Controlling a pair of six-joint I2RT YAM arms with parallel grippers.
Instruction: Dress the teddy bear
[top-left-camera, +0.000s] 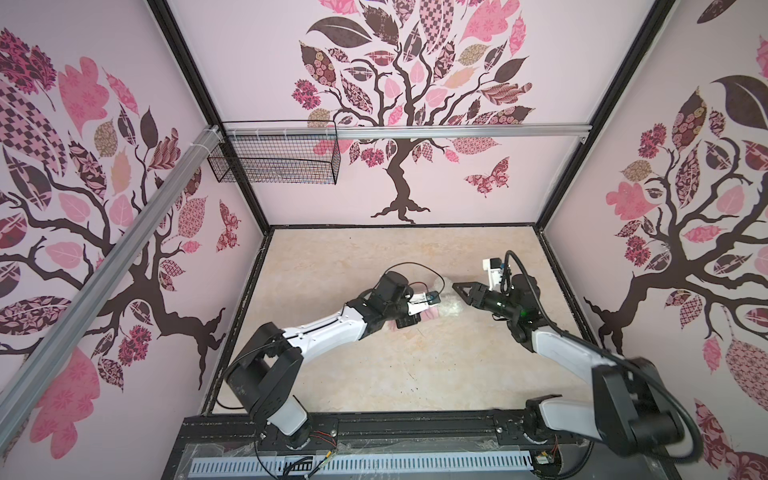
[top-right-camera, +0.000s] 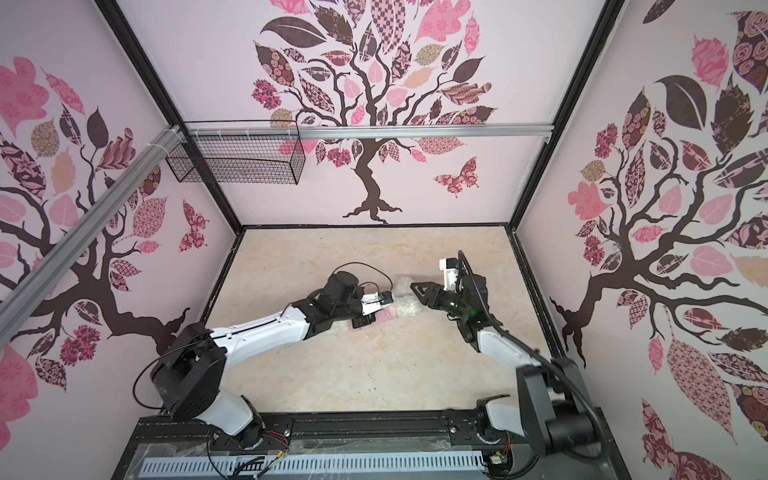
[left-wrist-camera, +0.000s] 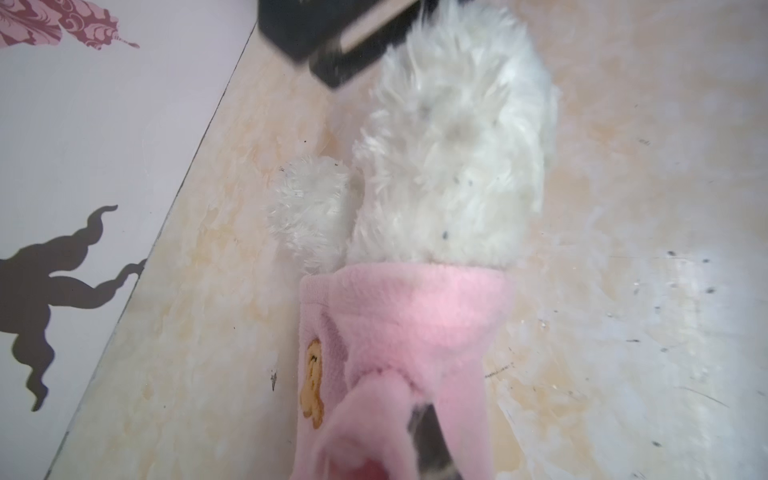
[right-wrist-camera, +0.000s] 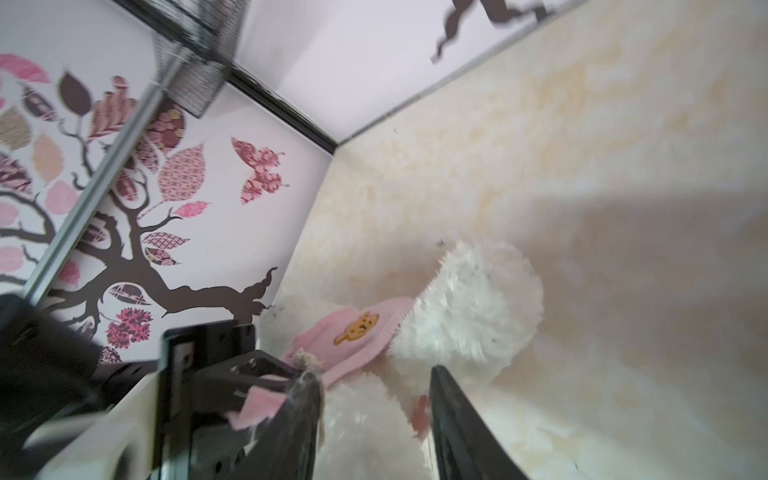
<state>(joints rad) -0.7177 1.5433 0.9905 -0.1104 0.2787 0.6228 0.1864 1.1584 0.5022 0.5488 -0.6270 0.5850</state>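
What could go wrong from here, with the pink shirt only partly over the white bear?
1. The left hand pinches only a small fold of the shirt; a pull may slip the cloth free instead of moving it along the bear.
2. The right hand is open and clear of the bear, so the bear may slide over the table with the shirt.

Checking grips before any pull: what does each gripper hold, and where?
The left gripper is shut on a bunched fold of the pink shirt, far from its open edge. The right gripper is open, gripping nothing.
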